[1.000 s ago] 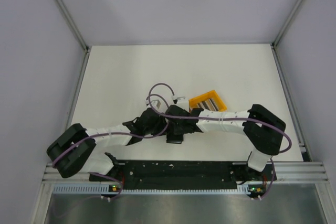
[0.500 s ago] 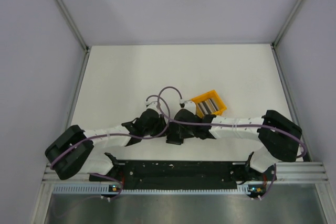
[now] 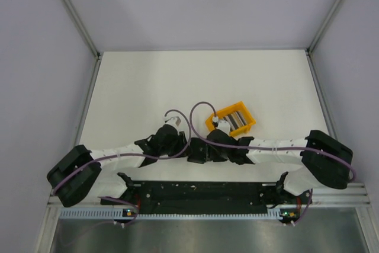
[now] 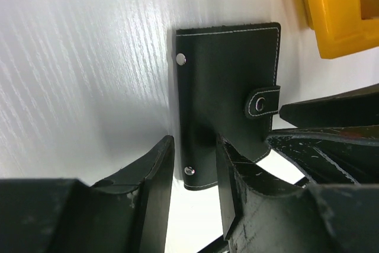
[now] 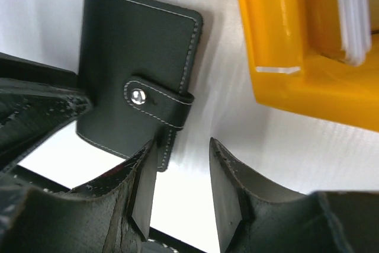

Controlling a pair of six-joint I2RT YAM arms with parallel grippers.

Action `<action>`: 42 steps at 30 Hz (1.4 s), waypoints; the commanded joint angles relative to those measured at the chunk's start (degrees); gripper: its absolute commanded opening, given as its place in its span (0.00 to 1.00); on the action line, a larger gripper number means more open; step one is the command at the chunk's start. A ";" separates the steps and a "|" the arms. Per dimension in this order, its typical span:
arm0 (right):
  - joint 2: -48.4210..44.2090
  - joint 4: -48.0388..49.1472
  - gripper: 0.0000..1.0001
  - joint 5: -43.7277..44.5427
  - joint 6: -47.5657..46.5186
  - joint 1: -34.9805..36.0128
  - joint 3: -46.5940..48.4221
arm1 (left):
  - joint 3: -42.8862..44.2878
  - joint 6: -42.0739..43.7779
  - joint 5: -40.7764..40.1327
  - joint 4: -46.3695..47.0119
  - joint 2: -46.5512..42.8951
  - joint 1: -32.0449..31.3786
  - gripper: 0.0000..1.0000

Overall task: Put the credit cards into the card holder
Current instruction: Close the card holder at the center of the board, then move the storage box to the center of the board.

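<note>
The card holder (image 4: 228,87) lies shut and flat on the white table, its strap snapped (image 5: 139,96). In the top view it is a dark patch (image 3: 196,157) between the two wrists. My left gripper (image 4: 192,173) is open and straddles the holder's riveted spine corner from above. My right gripper (image 5: 180,173) is open over the strap-side edge, with bare table between its fingers. The credit cards (image 3: 234,118) stand on edge in the orange bin; their pale edges (image 5: 351,16) show in the right wrist view.
The orange bin (image 3: 220,112) sits just beyond and to the right of the grippers, its wall (image 5: 278,34) close to the right fingers and its corner (image 4: 337,22) near the holder. Grey side walls (image 3: 35,87) enclose the table.
The right arm's elbow has swung right and toward the near edge, and more of the orange bin shows. Both wrists have shifted a little at the card holder, and both pairs of jaws have widened.
</note>
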 commanded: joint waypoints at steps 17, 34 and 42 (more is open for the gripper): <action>3.11 -4.64 0.41 -4.27 -6.02 -4.89 8.12 | 1.36 -0.22 -0.03 -8.36 -2.15 -0.17 0.33; -7.71 -14.77 0.78 -7.42 -11.65 -10.42 13.47 | 20.43 1.45 -14.19 -31.40 -4.18 1.32 0.98; -0.60 -15.90 0.78 -9.63 -11.74 -11.39 19.37 | 23.69 1.63 -12.79 -32.98 -2.59 3.26 0.98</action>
